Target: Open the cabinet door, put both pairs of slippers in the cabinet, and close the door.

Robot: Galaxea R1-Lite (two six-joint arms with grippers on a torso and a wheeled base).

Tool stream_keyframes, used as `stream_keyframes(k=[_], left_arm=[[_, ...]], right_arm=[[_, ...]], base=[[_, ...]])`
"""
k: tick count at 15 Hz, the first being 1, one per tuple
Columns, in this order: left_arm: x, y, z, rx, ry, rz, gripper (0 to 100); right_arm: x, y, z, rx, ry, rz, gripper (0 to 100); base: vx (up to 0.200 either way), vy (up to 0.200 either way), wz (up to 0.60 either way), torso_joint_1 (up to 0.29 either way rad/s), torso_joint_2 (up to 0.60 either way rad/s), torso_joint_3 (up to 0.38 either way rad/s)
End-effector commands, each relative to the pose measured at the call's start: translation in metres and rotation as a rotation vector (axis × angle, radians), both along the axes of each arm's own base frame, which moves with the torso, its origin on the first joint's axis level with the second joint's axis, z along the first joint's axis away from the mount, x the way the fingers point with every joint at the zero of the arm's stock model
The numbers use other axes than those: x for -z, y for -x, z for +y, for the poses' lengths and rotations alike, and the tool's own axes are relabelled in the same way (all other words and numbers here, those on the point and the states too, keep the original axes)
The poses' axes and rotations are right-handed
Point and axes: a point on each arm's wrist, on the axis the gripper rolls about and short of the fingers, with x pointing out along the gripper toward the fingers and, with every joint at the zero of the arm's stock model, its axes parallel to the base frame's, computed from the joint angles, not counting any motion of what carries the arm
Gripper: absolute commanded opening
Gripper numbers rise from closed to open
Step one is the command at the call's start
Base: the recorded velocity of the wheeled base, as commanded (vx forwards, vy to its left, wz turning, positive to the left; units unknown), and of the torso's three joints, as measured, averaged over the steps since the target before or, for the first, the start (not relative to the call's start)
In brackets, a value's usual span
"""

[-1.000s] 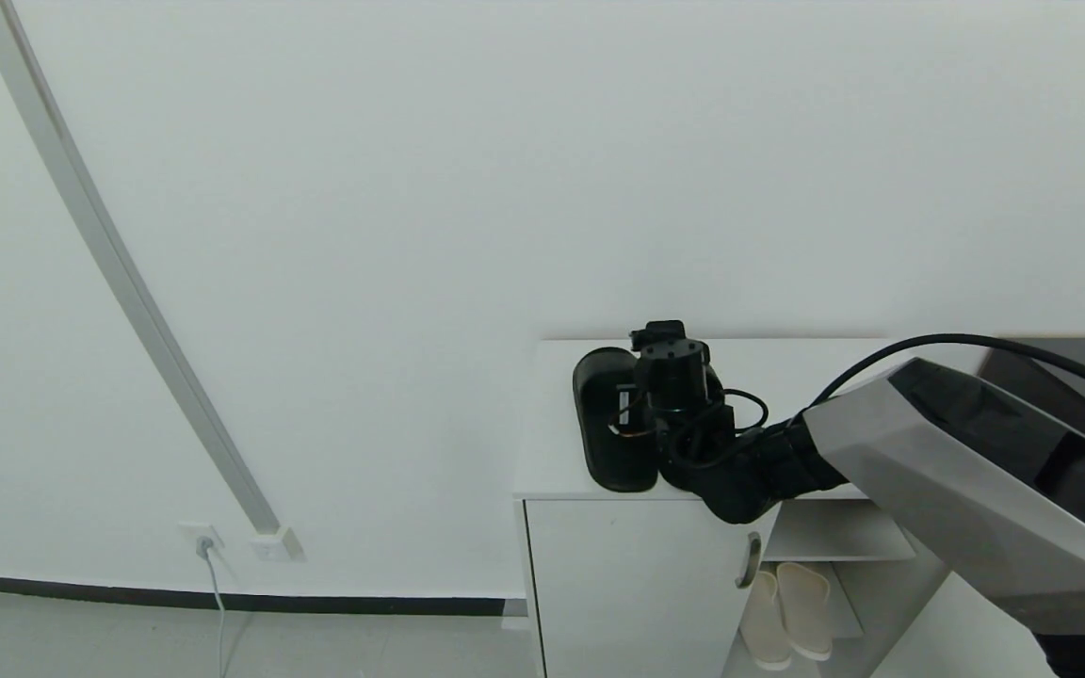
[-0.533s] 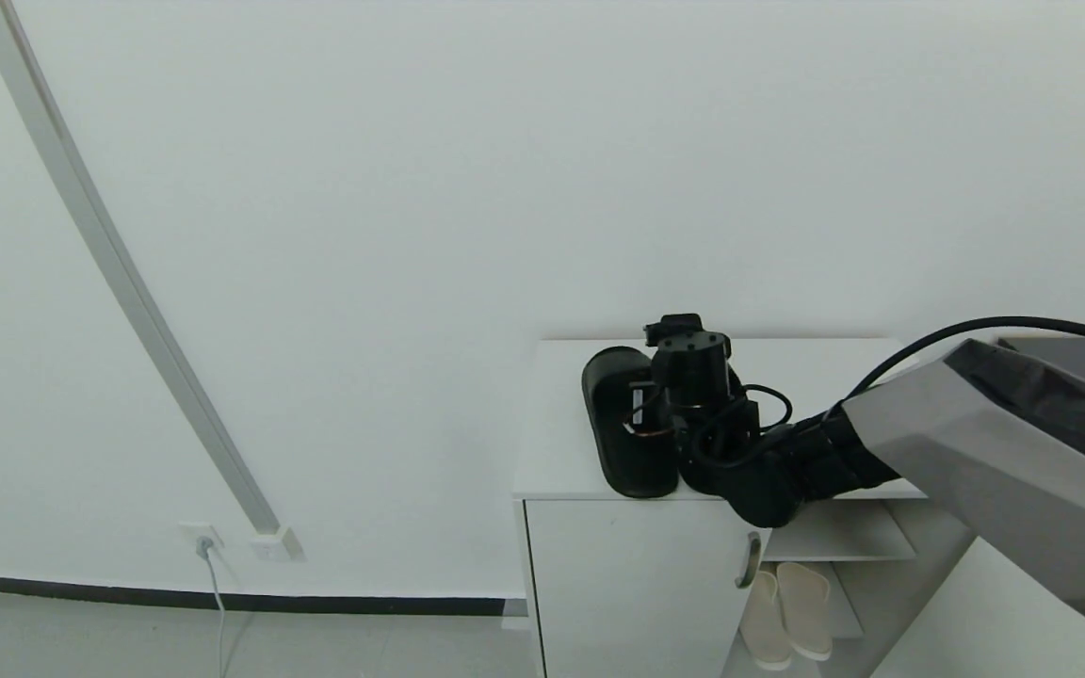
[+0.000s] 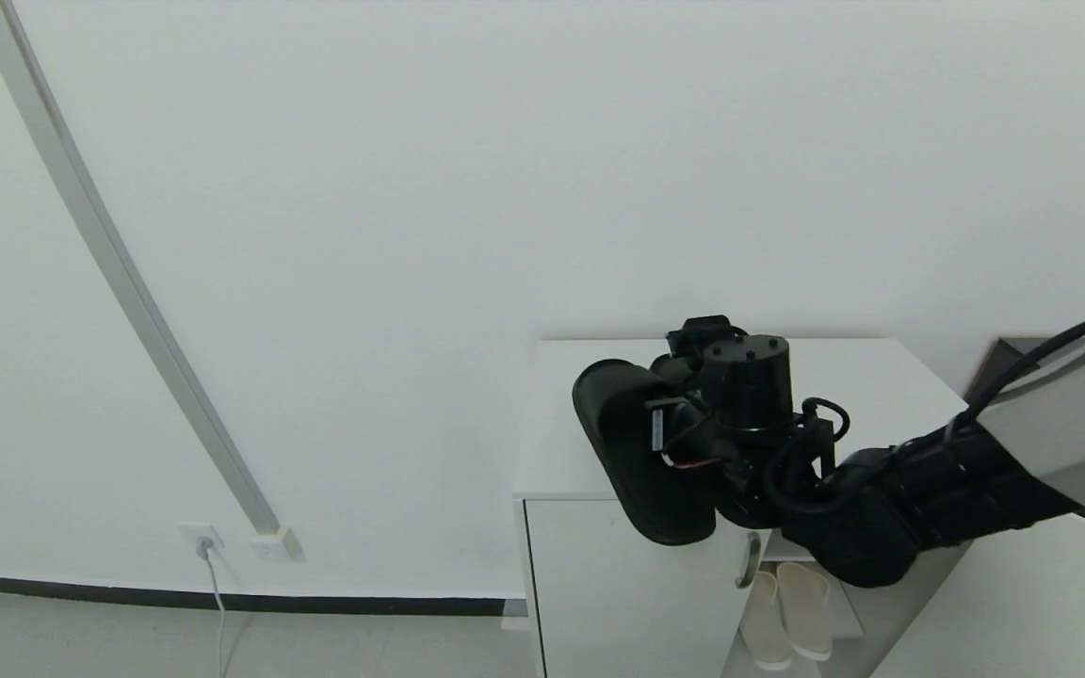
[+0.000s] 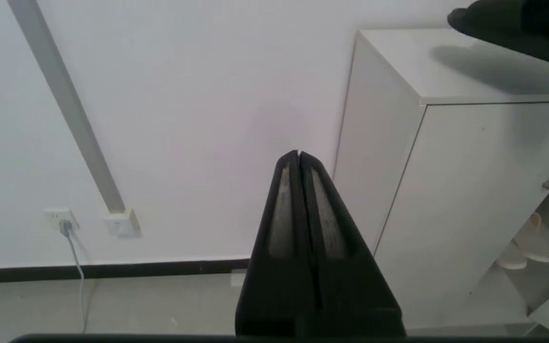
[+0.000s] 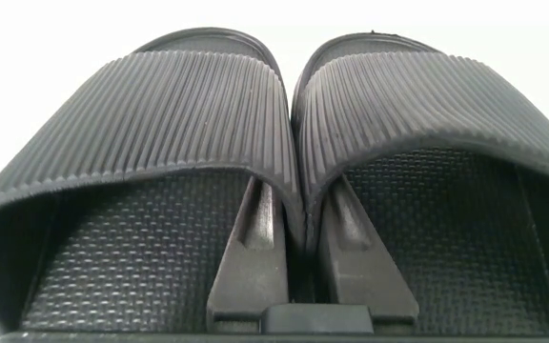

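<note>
Head view lets us see the black slippers [image 3: 641,452] hanging in the air from the right jaws, just in front of the top edge of the cabinet [image 3: 599,603] and not resting on it. In the right wrist view, these jaws are shut on the pair: one side goes inside each shoe, and they squeeze the two inner strap sides together. The left jaws are pressed shut with nothing in them, and the cabinet stands ahead of them. We think the step in hand is to carry the black pair down and into the cabinet. To do it well, we should keep the squeeze firm, because only the straps are held and the soft shoes could swing or slip. We should go around the shut door with its handle [image 3: 750,560], which is right below the right jaws, then slide the pair in flat. The white slippers [image 3: 792,612] already sit on a low shelf [image 3: 849,617] further below the right jaws, so the black pair needs a free spot, maybe the upper shelf [image 3: 834,535]. A white panel [image 3: 1023,612] below the arm looks like the open door. Behind the jaws is a white wall [image 3: 505,188] with a grey strip [image 3: 109,254], a socket [image 3: 203,541] with a cable [image 3: 219,603], and a pale floor [image 3: 81,640].
</note>
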Motion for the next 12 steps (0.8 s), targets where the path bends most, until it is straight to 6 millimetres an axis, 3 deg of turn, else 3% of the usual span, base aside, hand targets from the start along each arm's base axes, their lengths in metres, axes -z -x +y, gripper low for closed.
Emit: stream_keyframes(k=[1, 5, 12], left_arm=[[0.000, 0.000, 0.000, 0.000, -0.001, 0.001, 0], [0.000, 0.000, 0.000, 0.000, -0.001, 0.001, 0], [0.000, 0.000, 0.000, 0.000, -0.001, 0.001, 0]], right_arm=[[-0.019, 0.028, -0.016, -0.061, -0.026, -0.014, 0], [-0.024, 0.065, -0.039, -0.166, -0.029, 0.023, 0], [-0.021, 0.069, -0.039, -0.170, -0.019, 0.028, 0]], base=[[0.000, 0.000, 0.00, 0.000, 0.00, 0.000], [0.000, 0.000, 0.00, 0.000, 0.00, 0.000], [0.000, 0.000, 0.00, 0.000, 0.00, 0.000]])
